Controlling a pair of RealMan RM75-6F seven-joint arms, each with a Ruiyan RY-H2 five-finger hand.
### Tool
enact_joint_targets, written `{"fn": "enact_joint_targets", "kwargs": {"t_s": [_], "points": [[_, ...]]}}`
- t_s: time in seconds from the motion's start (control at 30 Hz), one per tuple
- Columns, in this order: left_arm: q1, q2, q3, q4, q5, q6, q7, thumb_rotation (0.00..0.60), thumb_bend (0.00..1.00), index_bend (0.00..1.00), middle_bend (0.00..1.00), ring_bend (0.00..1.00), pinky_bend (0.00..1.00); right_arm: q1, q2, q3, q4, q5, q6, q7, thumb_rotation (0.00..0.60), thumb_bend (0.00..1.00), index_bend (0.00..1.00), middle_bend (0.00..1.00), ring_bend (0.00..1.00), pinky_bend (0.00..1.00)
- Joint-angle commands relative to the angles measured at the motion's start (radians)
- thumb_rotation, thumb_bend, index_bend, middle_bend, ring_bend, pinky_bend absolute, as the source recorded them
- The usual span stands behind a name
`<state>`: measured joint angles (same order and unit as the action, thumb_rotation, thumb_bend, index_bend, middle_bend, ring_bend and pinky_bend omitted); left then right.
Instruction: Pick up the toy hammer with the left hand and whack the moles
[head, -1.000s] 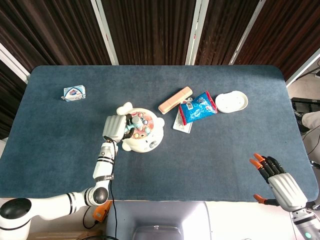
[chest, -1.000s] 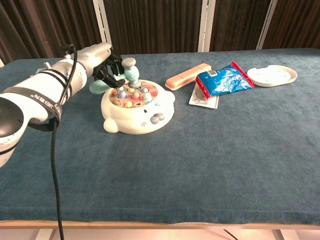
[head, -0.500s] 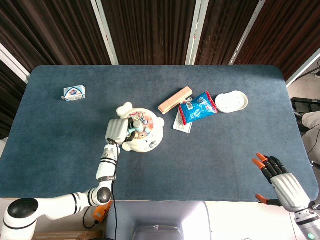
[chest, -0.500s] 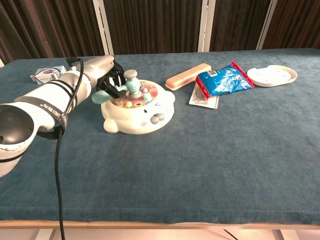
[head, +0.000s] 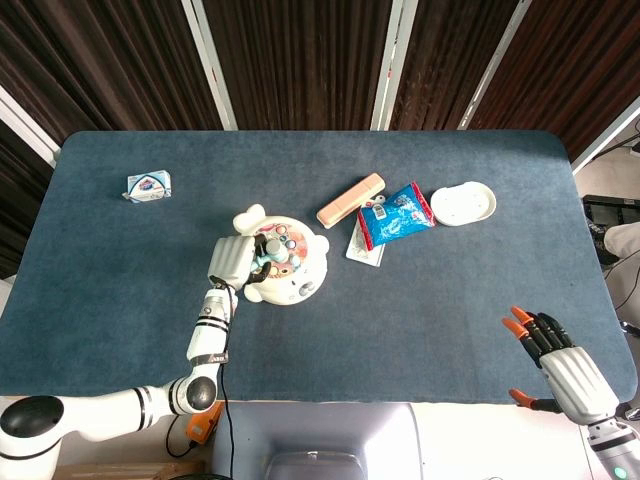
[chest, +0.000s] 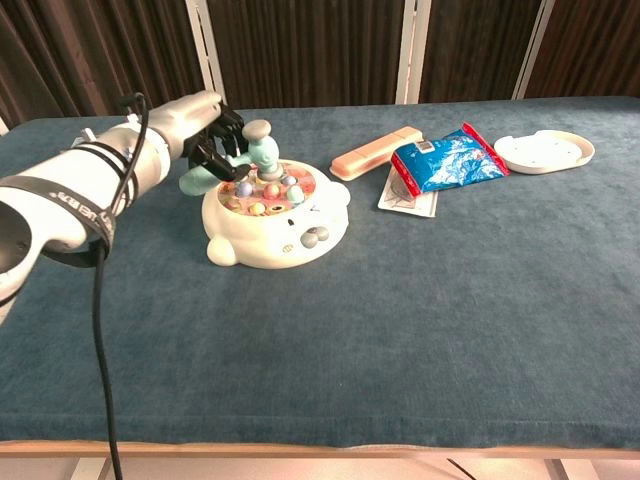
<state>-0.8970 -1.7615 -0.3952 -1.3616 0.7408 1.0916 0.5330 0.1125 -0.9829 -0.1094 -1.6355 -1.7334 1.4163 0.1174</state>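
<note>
The white round mole game (head: 290, 266) (chest: 272, 218) sits left of the table's middle, with several coloured moles on its top. My left hand (head: 231, 260) (chest: 205, 135) grips the pale teal toy hammer (chest: 259, 148) (head: 268, 256) by its handle, with the hammer head raised a little above the moles. My right hand (head: 556, 357) hovers off the table's near right corner, fingers spread with orange tips and nothing in them; it shows only in the head view.
A peach bar (head: 351, 200) (chest: 372, 151), a blue snack bag (head: 396, 215) (chest: 448, 157) on a white card (head: 365, 246), and a white dish (head: 463, 203) (chest: 544, 150) lie at the back right. A small blue-white packet (head: 148, 186) lies at the far left.
The left hand struck the hammer down onto the moles half a second ago and has lifted it again. The right hand has barely shifted.
</note>
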Motion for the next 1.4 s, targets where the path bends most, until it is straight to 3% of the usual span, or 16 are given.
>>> {"fn": "enact_joint_targets", "kwargs": {"t_s": [0.03,0.23,0.33,0.47,0.87,1.03,1.2,1.4], "points": [[0.057,0.086,0.018,-0.126,0.057,0.057,-0.028,0.6,0.78,0.74,1.0,0.99,1.0,0.001,-0.001,-0.001,-0.002,-0.004,-0.001,-0.005,0.6,0.2,0.0,0.0,0.0,0.0],[0.158,0.157,0.13,-0.233,0.15,0.111,-0.075,0.6,0.77,0.74,1.0,0.94,1.0,0.007,-0.009,-0.004,-0.014,-0.014,-0.016,-0.032,0.6,0.2,0.0,0.0,0.0,0.0],[0.201,0.146,0.193,-0.207,0.194,0.11,-0.12,0.6,0.76,0.73,1.0,0.92,0.99,0.009,-0.013,-0.006,-0.023,-0.017,-0.022,-0.049,0.6,0.2,0.0,0.0,0.0,0.0],[0.229,0.114,0.24,-0.125,0.222,0.088,-0.161,0.6,0.75,0.73,1.0,0.91,0.98,0.009,-0.015,-0.007,-0.026,-0.017,-0.024,-0.059,0.6,0.2,0.0,0.0,0.0,0.0],[0.257,0.013,0.252,0.086,0.241,0.019,-0.226,0.6,0.73,0.73,1.0,0.9,0.97,0.007,-0.014,-0.005,-0.021,-0.004,-0.023,-0.054,0.6,0.2,0.0,0.0,0.0,0.0],[0.265,-0.003,0.248,0.117,0.266,0.016,-0.241,0.6,0.72,0.72,0.99,0.88,0.95,0.008,-0.014,-0.004,-0.02,-0.001,-0.027,-0.054,0.6,0.2,0.0,0.0,0.0,0.0],[0.273,-0.013,0.243,0.138,0.283,0.017,-0.241,0.6,0.6,0.68,0.91,0.77,0.82,0.01,-0.015,-0.004,-0.022,0.001,-0.032,-0.059,0.6,0.2,0.0,0.0,0.0,0.0],[0.285,-0.008,0.235,0.143,0.296,0.009,-0.254,0.6,0.6,0.67,0.9,0.75,0.79,0.011,-0.016,-0.004,-0.024,0.003,-0.035,-0.064,0.6,0.2,0.0,0.0,0.0,0.0]]}}
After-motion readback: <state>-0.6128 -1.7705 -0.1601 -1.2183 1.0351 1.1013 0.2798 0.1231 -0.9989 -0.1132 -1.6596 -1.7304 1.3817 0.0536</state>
